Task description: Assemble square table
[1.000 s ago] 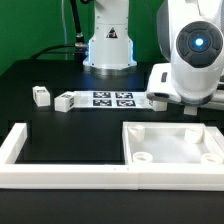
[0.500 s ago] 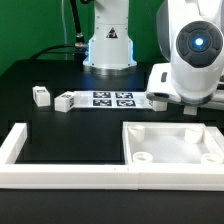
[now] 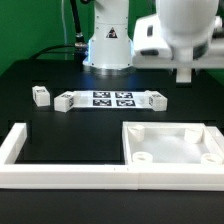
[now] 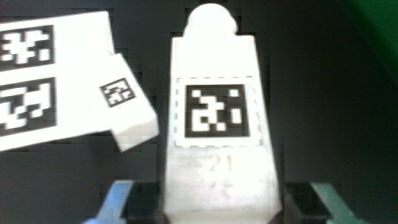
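Observation:
The white square table top [image 3: 172,148] lies at the front of the exterior view's right, sockets up. My gripper [image 3: 185,72] hangs above the table behind it. In the wrist view a white tagged leg [image 4: 214,110] stands between my fingers [image 4: 125,197], and the gripper [image 4: 217,200] is shut on its near end. Three small white leg blocks lie on the table: one [image 3: 40,96] at the exterior view's left, one [image 3: 64,101] and one [image 3: 153,100] at the two ends of the marker board. The last one also shows in the wrist view [image 4: 116,92].
The marker board [image 3: 112,99] lies flat mid-table and shows in the wrist view [image 4: 45,75]. A long white bar frame [image 3: 60,176] runs along the front edge and up the exterior view's left. The robot base [image 3: 108,45] stands behind.
The arm has risen from low over the table behind the square top to well above it. The other parts have not moved.

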{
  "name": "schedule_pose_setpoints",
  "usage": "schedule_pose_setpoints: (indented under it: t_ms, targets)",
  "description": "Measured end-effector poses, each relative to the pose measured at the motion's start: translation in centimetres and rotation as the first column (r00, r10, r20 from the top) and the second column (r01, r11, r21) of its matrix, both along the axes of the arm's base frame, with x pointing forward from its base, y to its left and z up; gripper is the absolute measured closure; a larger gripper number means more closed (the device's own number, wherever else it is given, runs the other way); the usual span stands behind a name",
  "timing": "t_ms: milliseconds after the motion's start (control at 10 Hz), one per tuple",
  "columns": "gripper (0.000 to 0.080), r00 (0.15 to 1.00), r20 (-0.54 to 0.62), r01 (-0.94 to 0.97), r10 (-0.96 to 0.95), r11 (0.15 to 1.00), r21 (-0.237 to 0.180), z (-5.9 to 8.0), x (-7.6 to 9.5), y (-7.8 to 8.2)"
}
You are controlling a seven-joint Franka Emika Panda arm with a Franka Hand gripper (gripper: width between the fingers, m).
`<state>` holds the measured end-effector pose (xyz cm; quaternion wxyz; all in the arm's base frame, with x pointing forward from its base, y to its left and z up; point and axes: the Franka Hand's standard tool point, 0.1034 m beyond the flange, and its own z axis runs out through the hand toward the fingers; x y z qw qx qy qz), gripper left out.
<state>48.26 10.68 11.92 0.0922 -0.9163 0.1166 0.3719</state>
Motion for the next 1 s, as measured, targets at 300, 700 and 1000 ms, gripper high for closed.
schedule_pose_setpoints:
  t_ms: [300, 700, 1000]
  targets:
    - [0.0511, 0.983, 0.181, 0.022, -0.015, 0.999, -0.033, -0.3, 0.9, 0.3]
    - [0.0511, 0.857, 0.503, -0.089, 0.111, 0.994, -0.067, 6.3, 10.0, -3.2]
    - [0.0511, 0.729, 0.676, -0.044, 0.105, 0.993, -0.107, 5.6, 10.8, -3.0]
